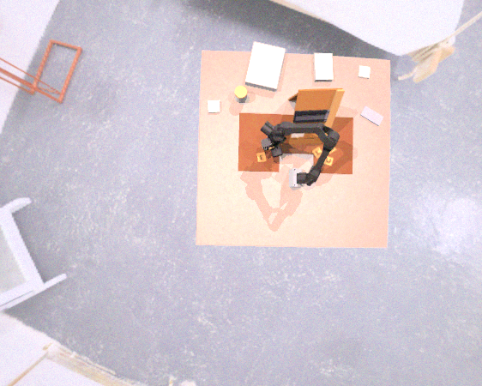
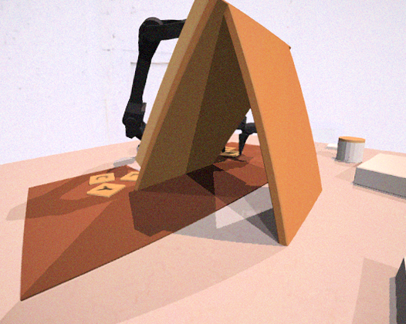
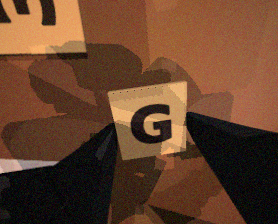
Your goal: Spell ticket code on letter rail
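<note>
My gripper [image 1: 271, 148] [image 3: 150, 122] is shut on the G tile [image 3: 150, 142], one fingertip at each side edge, low over the brown mat [image 1: 253, 124] [image 2: 51, 247]. The G reads upright in the wrist view. A tile marked 3 [image 1: 261, 157] [image 3: 40, 37] lies close by, turned sideways in the wrist view. Several other tiles lie at the mat's other end, among them one tile [image 1: 328, 160] [image 2: 102, 178] and another tile [image 1: 317, 152] [image 2: 106, 190]. The orange board [image 1: 317, 99] [image 2: 274, 108] stands like a tent. Its rail and the ticket's print cannot be made out.
A yellow-topped cup [image 1: 240, 92] [image 2: 350, 151] and a large white box [image 1: 266, 66] [image 2: 387, 175] stand behind the mat. A smaller white box [image 1: 323, 67], small white blocks and a pale slab [image 1: 371, 116] lie near the counter's edges. My arm passes in front of the board.
</note>
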You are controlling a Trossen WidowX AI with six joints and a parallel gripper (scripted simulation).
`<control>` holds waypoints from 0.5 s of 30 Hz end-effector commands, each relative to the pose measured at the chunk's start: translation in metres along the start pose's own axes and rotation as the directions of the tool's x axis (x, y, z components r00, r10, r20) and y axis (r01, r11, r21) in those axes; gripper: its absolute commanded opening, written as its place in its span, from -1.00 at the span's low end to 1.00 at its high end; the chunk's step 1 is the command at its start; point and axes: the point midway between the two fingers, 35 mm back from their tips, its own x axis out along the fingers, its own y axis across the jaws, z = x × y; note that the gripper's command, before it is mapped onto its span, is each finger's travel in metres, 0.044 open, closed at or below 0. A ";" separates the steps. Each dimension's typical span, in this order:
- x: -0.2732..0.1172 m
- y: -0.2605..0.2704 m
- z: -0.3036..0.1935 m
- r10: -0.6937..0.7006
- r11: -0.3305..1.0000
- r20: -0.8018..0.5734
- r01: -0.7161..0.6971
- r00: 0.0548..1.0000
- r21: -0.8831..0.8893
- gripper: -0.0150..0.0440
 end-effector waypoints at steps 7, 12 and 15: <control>-0.007 0.000 -0.001 0.001 1.000 0.005 -0.001 1.000 0.005 -0.49; -0.009 0.001 -0.001 0.001 1.000 0.005 -0.001 1.000 0.005 -0.49; -0.011 0.001 -0.002 0.001 1.000 0.005 -0.001 1.000 0.005 -0.49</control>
